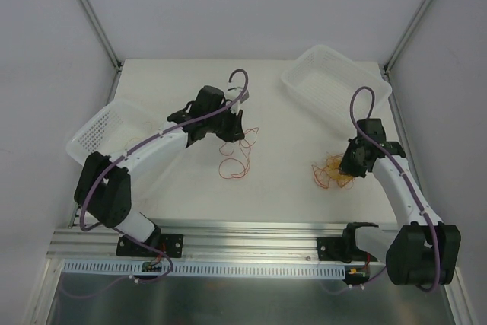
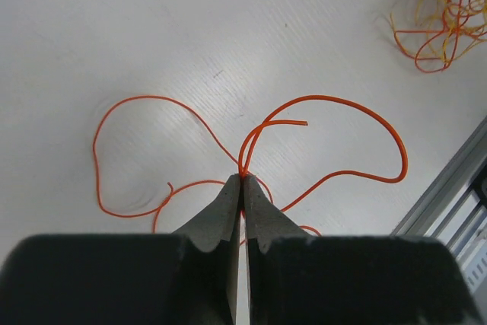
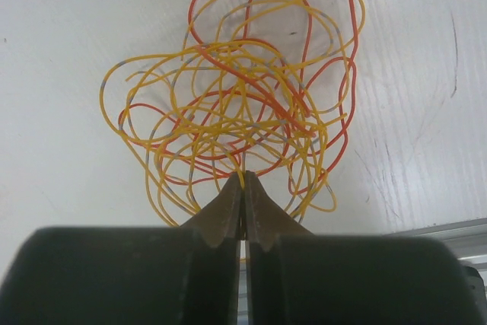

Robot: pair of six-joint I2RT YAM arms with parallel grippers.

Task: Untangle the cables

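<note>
A thin red-orange cable lies in loose loops on the white table, apart from the rest. My left gripper is shut on it; in the left wrist view the strands come out of the closed tips of the left gripper. A tangle of yellow-orange and red-orange cables lies at the right. My right gripper is shut on a yellow strand of that tangle, with the right gripper's tips at its near edge. The same tangle shows in the left wrist view.
A white mesh basket stands at the left under the left arm. A second white basket stands at the back right. The aluminium rail runs along the table's near edge. Grey walls enclose the table.
</note>
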